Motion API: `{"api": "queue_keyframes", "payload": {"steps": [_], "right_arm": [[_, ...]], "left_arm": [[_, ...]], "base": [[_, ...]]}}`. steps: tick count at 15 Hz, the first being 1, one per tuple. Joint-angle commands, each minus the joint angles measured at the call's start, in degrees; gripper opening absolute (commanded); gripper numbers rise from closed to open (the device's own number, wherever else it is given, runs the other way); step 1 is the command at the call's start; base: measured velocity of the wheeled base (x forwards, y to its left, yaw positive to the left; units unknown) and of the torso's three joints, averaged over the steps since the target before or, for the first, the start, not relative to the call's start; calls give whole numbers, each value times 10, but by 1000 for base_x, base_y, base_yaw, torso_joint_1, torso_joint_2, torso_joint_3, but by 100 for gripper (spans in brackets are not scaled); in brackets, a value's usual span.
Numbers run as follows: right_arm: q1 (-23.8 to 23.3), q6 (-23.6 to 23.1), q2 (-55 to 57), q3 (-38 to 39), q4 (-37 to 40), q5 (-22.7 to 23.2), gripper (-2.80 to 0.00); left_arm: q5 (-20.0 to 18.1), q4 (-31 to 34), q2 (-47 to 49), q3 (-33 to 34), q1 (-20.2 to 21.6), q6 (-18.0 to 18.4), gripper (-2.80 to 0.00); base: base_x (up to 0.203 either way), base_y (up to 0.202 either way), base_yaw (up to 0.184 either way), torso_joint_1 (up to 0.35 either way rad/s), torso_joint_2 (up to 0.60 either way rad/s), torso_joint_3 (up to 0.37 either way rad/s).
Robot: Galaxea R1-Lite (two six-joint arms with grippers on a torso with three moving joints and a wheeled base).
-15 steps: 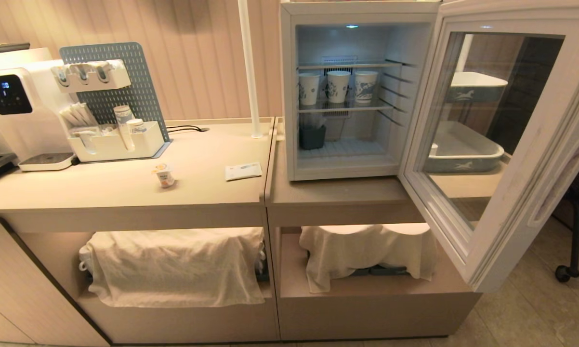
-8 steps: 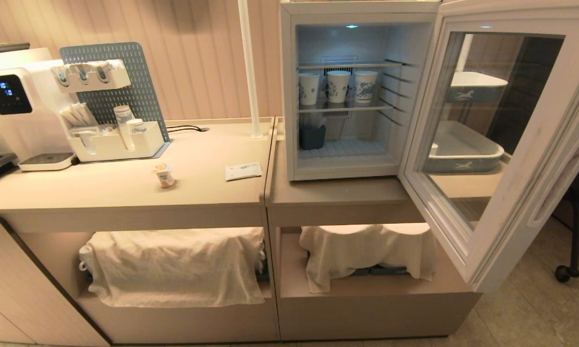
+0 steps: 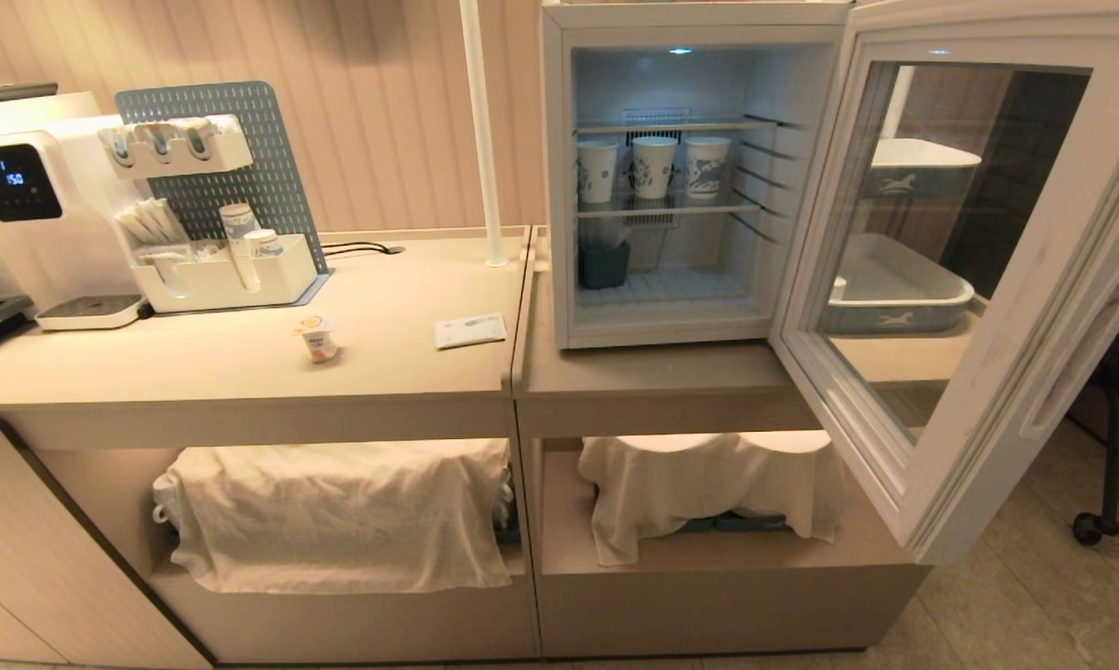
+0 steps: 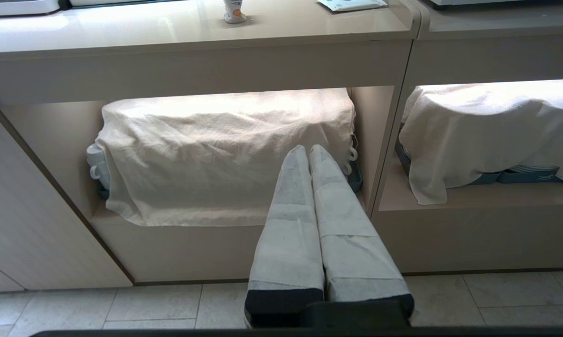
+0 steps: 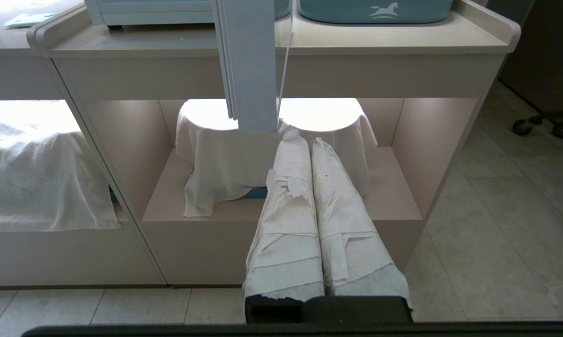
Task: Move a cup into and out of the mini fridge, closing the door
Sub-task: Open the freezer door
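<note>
Both sets of jaws are pressed together with nothing between them: the left gripper [image 4: 308, 150] is hanging low in front of the cloth-draped shelf [image 4: 225, 150] under the desk [image 3: 243, 372], and the right gripper [image 5: 301, 139] is hanging likewise in front of the neighbouring draped shelf, just below the bottom corner of the door [image 5: 248, 65]. Neither arm is showing in the head view. The mini fridge [image 3: 690, 177] is standing on the right-hand desk section with its light on, and its door [image 3: 969, 279] is swinging wide to the right. Three paper cups [image 3: 653, 167] are sitting on its middle wire shelf, a dark container [image 3: 603, 264] below them. The cup [image 3: 317, 337] is standing upright on the left desk section, well apart from the fridge, with a flat packet [image 3: 470, 329] lying between. I judge that nothing is started yet; the next move is calling for an arm to rise over the desk, spread its jaws and take the cup around its small body.
</note>
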State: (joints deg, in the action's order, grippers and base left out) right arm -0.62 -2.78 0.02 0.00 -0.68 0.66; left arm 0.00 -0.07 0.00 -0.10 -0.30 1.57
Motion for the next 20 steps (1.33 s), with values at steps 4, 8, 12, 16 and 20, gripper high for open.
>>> {"api": "queue_keyframes", "payload": {"steps": [4,8,12,16,20], "right_arm": [[0,3,-1,5,1,-1,-280],[0,4,-1,5,1,-1,-280],[0,4,-1,5,1,-1,-280],[0,4,-1,5,1,-1,-280],[0,4,-1,5,1,-1,-280]], "left_arm": [[0,0,0,0,0,0,-280],[0,0,0,0,0,0,-280],[1,0,0,1,0,0,-280],[0,0,0,0,0,0,-280],[0,0,0,0,0,0,-280]], "base": [[0,0,0,0,0,0],[0,0,0,0,0,0],[0,0,0,0,0,0],[0,0,0,0,0,0],[0,0,0,0,0,0]]}}
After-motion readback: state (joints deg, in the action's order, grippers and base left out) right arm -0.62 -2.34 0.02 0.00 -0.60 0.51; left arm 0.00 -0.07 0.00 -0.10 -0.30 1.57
